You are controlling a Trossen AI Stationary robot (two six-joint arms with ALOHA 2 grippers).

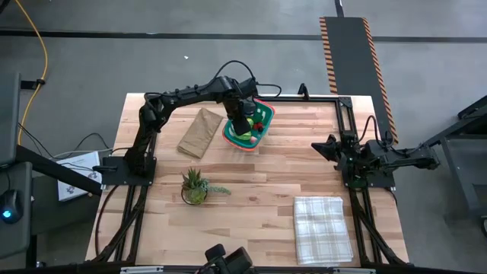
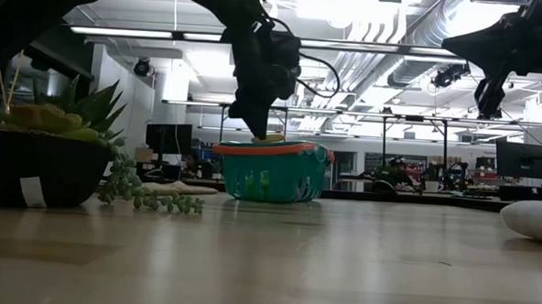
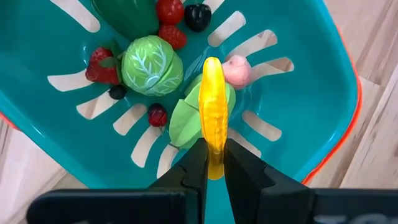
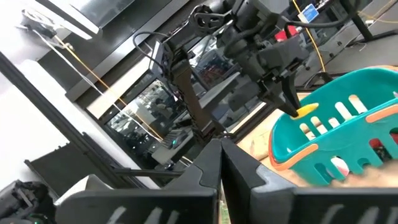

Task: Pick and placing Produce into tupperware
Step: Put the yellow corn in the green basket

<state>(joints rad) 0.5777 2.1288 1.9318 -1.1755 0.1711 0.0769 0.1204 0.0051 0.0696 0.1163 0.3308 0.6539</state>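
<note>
We see a teal tupperware [image 3: 323, 93] with an orange-red rim holding a green cabbage [image 3: 152, 65], strawberries [image 3: 102, 65], a pink piece [image 3: 236, 71] and dark berries; a yellow banana [image 3: 212, 115] hangs above them.

Two arms, matte black, jointed tube segments; black cables looped along the left arm [image 1: 190, 95]; fingers [image 3: 245, 174] dark, angular, tapered.

The tupperware [image 1: 261, 116] stands at the far side of the table [image 1: 259, 183], near the middle. The paper bag [image 1: 199, 132] lies just left of it. The potted plant [image 1: 195, 186] stands nearer the front, left of centre, and the folded cloth [image 1: 323, 227] lies at the front right. The left gripper [image 3: 214, 163] hangs over the tupperware, where several produce pieces [image 3: 152, 65] lie. The right gripper [image 1: 323, 146] is at the right edge.
</note>
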